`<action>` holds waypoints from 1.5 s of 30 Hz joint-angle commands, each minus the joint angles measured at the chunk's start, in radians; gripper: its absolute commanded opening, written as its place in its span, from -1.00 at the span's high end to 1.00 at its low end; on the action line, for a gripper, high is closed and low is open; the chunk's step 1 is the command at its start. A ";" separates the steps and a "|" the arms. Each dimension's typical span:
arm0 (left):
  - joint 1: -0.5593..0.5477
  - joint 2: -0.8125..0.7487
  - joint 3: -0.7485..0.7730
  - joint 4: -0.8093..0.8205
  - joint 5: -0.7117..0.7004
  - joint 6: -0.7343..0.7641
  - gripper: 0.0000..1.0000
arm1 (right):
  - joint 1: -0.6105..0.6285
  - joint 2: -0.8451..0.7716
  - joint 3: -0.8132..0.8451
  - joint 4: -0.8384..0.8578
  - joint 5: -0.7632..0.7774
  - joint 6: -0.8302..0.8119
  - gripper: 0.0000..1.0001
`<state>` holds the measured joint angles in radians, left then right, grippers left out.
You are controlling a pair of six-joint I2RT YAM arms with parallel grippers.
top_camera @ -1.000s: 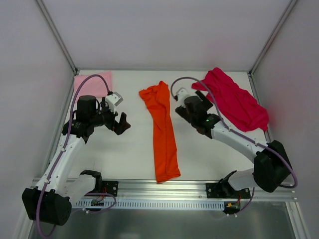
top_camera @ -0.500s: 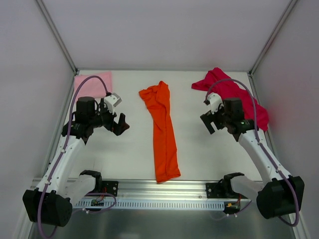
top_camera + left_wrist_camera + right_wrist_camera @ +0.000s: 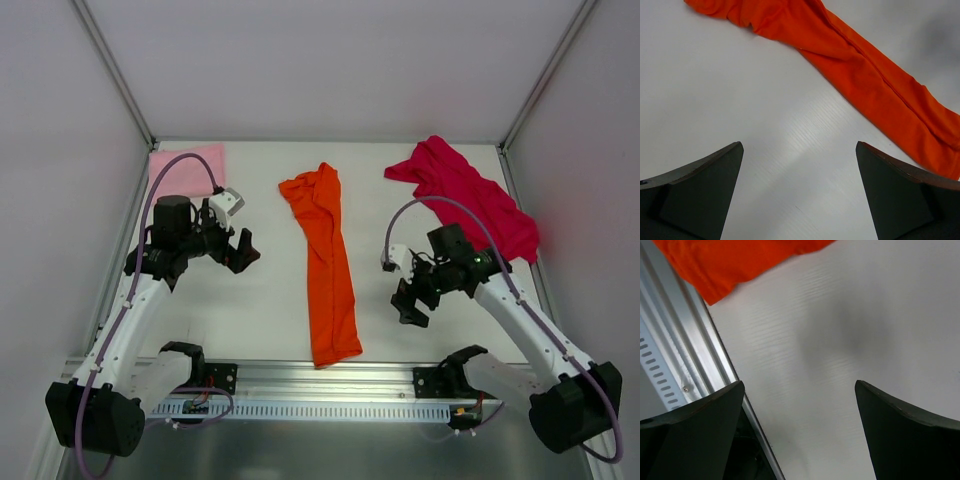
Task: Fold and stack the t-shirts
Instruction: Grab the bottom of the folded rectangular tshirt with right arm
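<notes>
Far-left corner: pink t-shirt [image 3: 187,165], flat, looks folded. Left gripper [image 3: 245,252] gapes wide, empty, hovers left of orange t-shirt [image 3: 325,265], a long strip mid-table. Likely mid-fold on orange; next calls for pinching strip's ends, folding end over end. Right gripper [image 3: 408,305] spread, empty, low near strip's near end. Magenta t-shirt [image 3: 465,200] crumpled far right.

Matt cloth orange t-shirt [image 3: 330,280], smooth table [image 3: 262,312]
</notes>
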<state>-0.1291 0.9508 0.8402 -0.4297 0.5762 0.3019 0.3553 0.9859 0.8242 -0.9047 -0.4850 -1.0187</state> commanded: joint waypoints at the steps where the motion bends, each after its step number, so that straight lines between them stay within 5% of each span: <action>1: 0.009 0.000 0.003 0.031 0.031 -0.004 -0.98 | 0.083 0.074 0.044 -0.077 -0.029 -0.021 -0.99; 8: 0.009 -0.006 -0.003 0.029 0.024 -0.003 -0.97 | 0.282 0.197 0.069 0.003 0.055 0.061 -0.99; 22: 0.009 0.003 -0.010 0.031 -0.012 0.000 -0.98 | 0.485 0.364 0.185 0.000 0.215 0.061 -1.00; 26: 0.009 0.042 0.010 0.034 -0.013 0.003 -0.97 | 0.482 0.379 0.184 0.195 0.403 0.147 -1.00; 28: 0.009 0.060 0.022 0.037 -0.013 0.008 -0.98 | 0.449 0.420 0.217 0.240 0.459 0.187 -0.59; 29: 0.009 0.080 0.028 0.040 -0.012 0.009 -0.98 | 0.435 0.489 0.301 0.227 0.471 0.209 -0.32; 30: 0.009 0.092 0.045 0.048 -0.013 0.008 -0.98 | 0.415 0.525 0.343 0.218 0.479 0.222 -0.28; 37: 0.006 0.420 0.298 -0.027 0.034 -0.018 -0.73 | 0.410 0.747 0.601 0.130 0.595 0.243 -0.27; 40: -0.003 0.517 0.382 -0.035 0.005 -0.018 -0.74 | 0.401 0.845 0.716 0.118 0.667 0.250 -0.68; 45: -0.039 0.614 0.464 -0.029 -0.025 -0.023 -0.74 | 0.349 1.117 1.176 -0.122 0.614 0.316 -0.72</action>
<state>-0.1387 1.5398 1.2488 -0.4522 0.5606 0.2882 0.7376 2.0144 1.7824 -0.8635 0.1177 -0.7574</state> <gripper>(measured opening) 0.871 0.868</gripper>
